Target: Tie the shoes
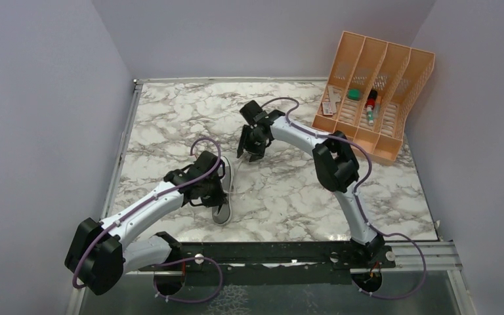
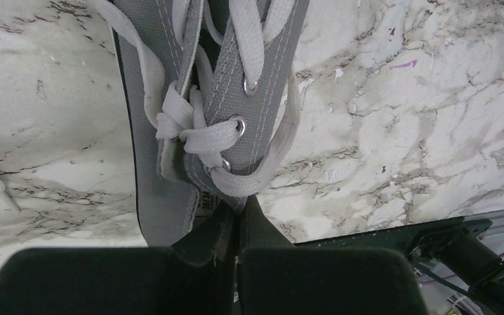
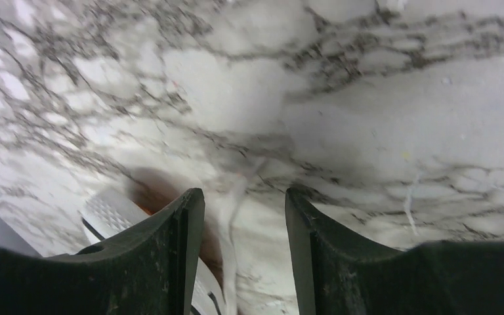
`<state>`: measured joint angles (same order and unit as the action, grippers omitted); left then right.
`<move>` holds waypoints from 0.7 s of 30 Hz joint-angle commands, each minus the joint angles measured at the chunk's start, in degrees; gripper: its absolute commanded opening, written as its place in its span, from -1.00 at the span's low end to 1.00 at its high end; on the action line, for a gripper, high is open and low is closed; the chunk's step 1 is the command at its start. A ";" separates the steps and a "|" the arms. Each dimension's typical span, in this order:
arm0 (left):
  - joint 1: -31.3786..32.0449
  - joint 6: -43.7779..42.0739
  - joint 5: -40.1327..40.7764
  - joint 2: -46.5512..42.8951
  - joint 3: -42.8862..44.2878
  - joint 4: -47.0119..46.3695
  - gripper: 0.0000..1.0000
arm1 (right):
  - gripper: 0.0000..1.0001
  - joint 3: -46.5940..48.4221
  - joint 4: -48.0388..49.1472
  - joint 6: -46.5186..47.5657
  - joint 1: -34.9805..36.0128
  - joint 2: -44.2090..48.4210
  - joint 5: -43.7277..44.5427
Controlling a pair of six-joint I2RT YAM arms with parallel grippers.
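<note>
Shoe point(image 1: 222, 209) lies on marble table point(image 1: 289, 193), mostly hidden from above by L gripper point(image 2: 239, 213), fingers shut w/ tips at the canvas by the knotted laces point(image 2: 190, 134); can't tell if anything's pinched. R gripper point(image 3: 243, 197) just beyond shoe, jaws apart astride a loose lace end point(image 3: 231, 223); orange file rack point(image 1: 374, 98) well off to shoe's far right

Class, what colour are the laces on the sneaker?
White laces on the grey sneaker; clearest in the left wrist view.

i log: sneaker point(image 2: 272, 79), matt grey woven canvas; its laces point(image 2: 207, 139), flat white cloth; eyelets point(image 2: 238, 125), shiny metal; table point(image 2: 400, 131) beneath the sneaker, smooth marble-patterned top.
</note>
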<state>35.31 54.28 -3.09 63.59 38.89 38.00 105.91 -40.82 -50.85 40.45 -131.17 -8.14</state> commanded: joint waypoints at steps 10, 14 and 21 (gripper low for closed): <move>-0.24 0.00 2.65 2.85 2.94 -5.46 -1.00 | 0.00 13.85 -16.01 -1.94 8.55 -13.42 24.82; -0.24 -0.69 2.33 3.55 2.52 -6.24 -1.00 | -0.18 15.97 -19.30 -2.03 9.53 -16.21 26.65; 0.18 -6.08 -3.04 6.66 3.14 -11.12 -1.00 | -0.99 6.38 -13.92 -0.56 7.49 -7.78 27.36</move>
<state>35.33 52.73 -3.81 68.20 39.75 32.60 121.05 -52.62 -52.16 49.34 -139.33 17.91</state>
